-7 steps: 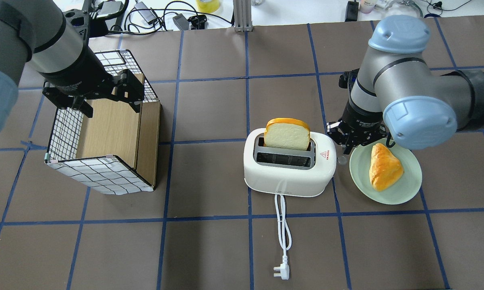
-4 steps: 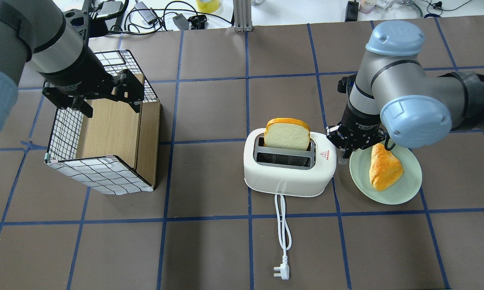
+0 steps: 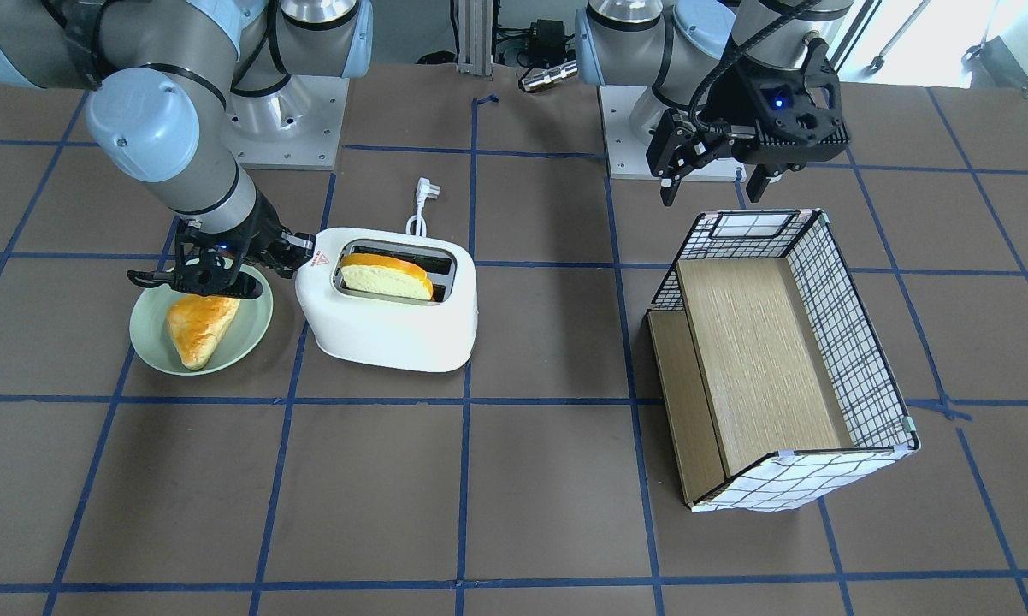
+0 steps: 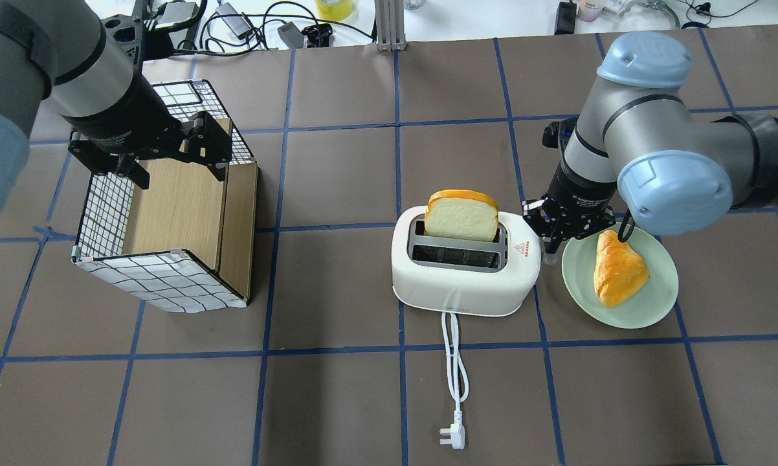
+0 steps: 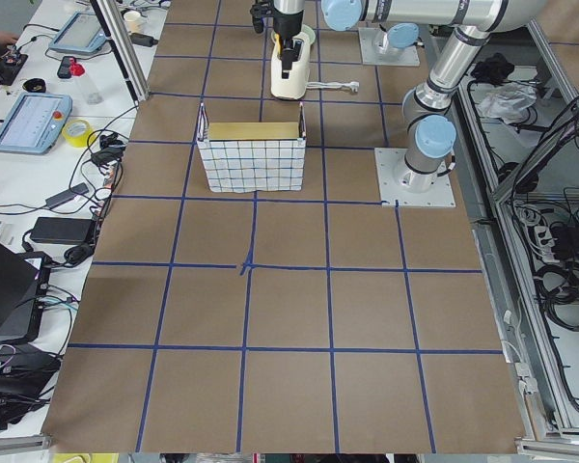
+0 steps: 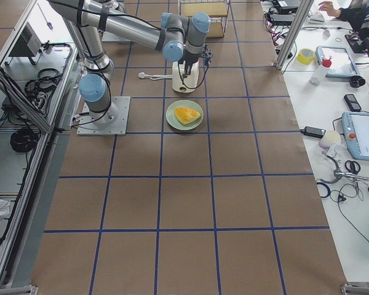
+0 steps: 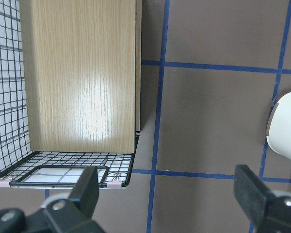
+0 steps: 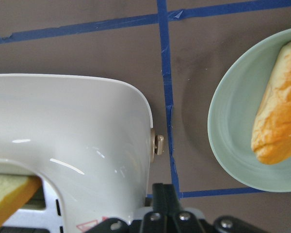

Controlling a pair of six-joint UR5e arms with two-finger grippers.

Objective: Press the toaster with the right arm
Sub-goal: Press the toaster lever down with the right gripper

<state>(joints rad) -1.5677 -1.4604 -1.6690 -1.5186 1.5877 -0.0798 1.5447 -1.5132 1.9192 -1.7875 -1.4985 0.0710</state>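
One small shift has set the closed, empty right gripper just above the toaster knob; bread stands unpressed.

The toaster bears a red triangle sign; the lettering beneath is unreadable.

A: Work surface?
B: Brown table, blue tape grid. Aluminium post at far edge.
A: Around it?
B: White bench alongside, with tablets and a yellow tape roll. Bright, even light.
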